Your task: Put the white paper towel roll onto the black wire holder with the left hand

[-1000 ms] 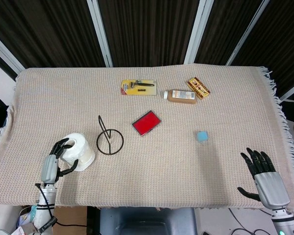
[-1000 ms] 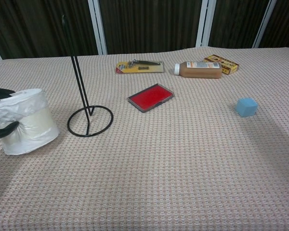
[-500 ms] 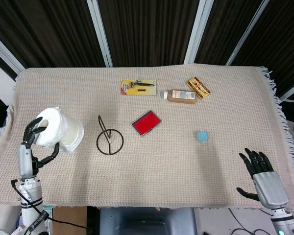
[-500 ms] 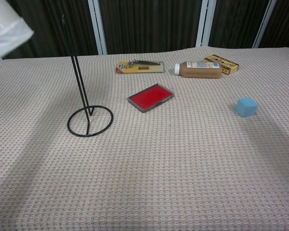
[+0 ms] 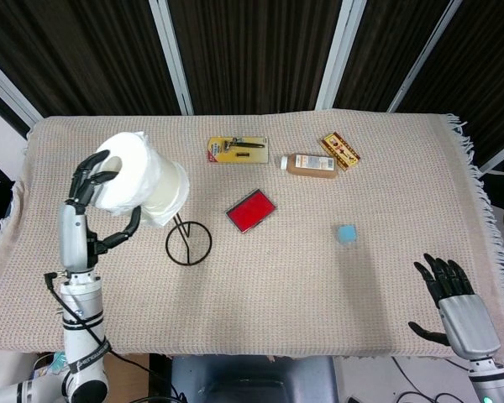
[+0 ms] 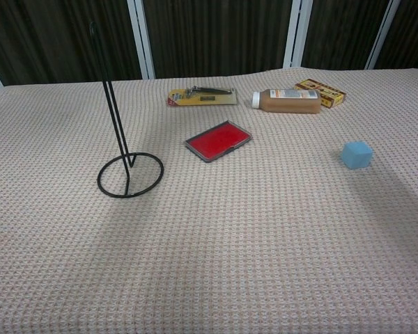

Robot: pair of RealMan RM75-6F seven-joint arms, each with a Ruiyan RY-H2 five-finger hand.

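The left hand [image 5: 91, 197] has the white paper towel roll [image 5: 143, 182] up off the table, fingers wrapped round its side and top edge; the roll hangs tilted above the black wire holder [image 6: 122, 139], covering the upper part of the post in the head view, though whether the post has entered the core I cannot tell (the chest view shows only the bare holder, no roll). The right hand [image 5: 454, 306] rests low at the near right corner, fingers spread, holding nothing. On the beige cloth [image 6: 265, 250] lie a red tray [image 6: 218, 140], a blue cube [image 6: 357, 154], a brown bottle [image 6: 286, 100], a razor pack [image 6: 202, 95] and a small box [image 6: 321, 92].
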